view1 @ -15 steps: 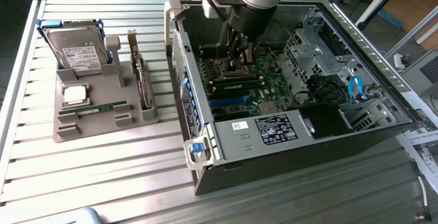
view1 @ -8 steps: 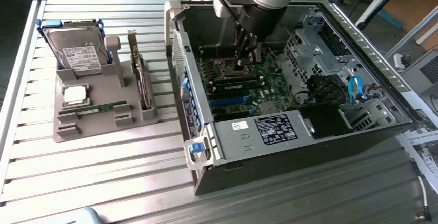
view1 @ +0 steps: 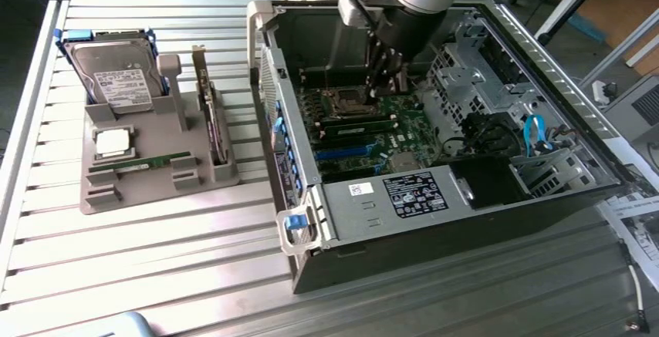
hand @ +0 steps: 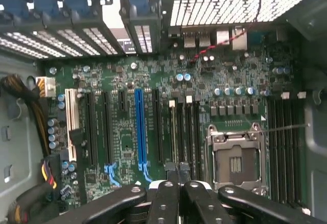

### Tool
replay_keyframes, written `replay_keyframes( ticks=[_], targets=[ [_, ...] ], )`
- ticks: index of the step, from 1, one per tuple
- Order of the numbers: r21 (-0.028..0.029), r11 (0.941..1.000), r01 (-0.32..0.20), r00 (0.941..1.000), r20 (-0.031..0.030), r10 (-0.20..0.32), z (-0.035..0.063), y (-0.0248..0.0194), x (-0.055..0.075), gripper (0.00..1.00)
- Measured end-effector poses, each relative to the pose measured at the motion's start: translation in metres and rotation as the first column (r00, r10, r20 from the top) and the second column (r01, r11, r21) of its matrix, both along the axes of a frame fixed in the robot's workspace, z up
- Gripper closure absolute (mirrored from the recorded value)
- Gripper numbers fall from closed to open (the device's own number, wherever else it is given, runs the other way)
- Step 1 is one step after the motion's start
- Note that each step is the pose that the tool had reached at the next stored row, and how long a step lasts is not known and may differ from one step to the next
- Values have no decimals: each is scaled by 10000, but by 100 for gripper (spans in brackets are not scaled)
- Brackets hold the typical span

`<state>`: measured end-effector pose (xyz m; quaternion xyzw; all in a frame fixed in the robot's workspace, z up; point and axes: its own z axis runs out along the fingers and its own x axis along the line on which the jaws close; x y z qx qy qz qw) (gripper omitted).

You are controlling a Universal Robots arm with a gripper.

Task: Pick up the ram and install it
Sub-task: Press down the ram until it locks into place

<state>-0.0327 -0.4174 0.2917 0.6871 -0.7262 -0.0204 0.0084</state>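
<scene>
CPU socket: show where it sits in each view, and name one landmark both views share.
Exterior view: the CPU socket lies on the motherboard inside the open case, toward the far end.
Wrist view: the CPU socket is the silver-framed square between two banks of long black slots.
Shared landmark: the blue slot on the board.

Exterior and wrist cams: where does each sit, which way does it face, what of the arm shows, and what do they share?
Exterior view: high off the arm, looking down on the slatted table and open computer case; the arm reaches into the case, gripper above the motherboard.
Wrist view: on the wrist inside the case, facing the motherboard; the gripper shows.
Shared: motherboard, CPU socket, gripper.
</scene>
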Motion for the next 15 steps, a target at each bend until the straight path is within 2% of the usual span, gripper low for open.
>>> replay_keyframes(
  ticks=[9,15],
  targets=[
    [-1,10000,-2,9999,-134,2,0,0,273,89],
    [-1,10000,-6,9998,-189,6,1,-1,423,89]
  ],
)
